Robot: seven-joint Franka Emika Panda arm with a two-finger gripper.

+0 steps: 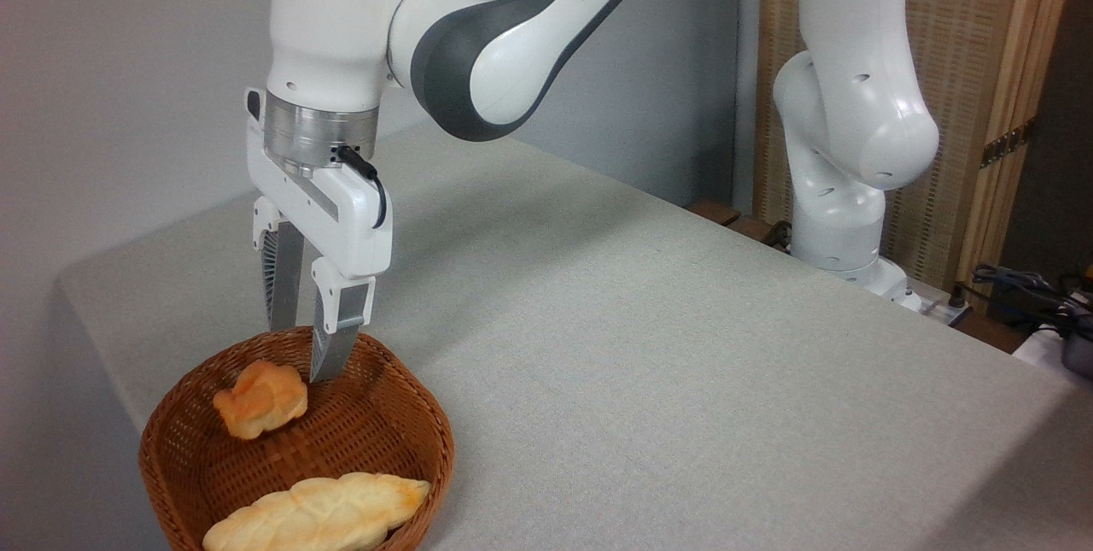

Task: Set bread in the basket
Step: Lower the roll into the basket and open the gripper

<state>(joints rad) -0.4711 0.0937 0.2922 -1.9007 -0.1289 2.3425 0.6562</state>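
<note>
A white robot arm reaches down from the top of the frame over the left end of a pale grey tabletop (pixel 640 346). Its gripper (pixel 303 354) points down at a slant, with the two ribbed fingers (pixel 335 337) parted by a wide gap and nothing held between them — their tips dip just past the far rim of the basket (pixel 401 440).

The basket is round, brown and woven, and it sits at the lower left corner of the tabletop, partly cut off by the bottom edge of the frame. Inside it, toward the back left, lies the bread (pixel 260 399): a small, lumpy, orange-golden bun, resting free against the inner wall. It is just below and to the left of the fingertips, very near them; whether the nearest fingertip touches it cannot be told.

A long pale loaf (pixel 320 514) with a leaf-like pattern lies across the front of the basket, apart from the bun.

At the right, the arm's white base (pixel 841 218) stands at the far edge of the tabletop — behind it is a wooden screen (pixel 965 64), with some dark cables (pixel 1025 286) to its right.
</note>
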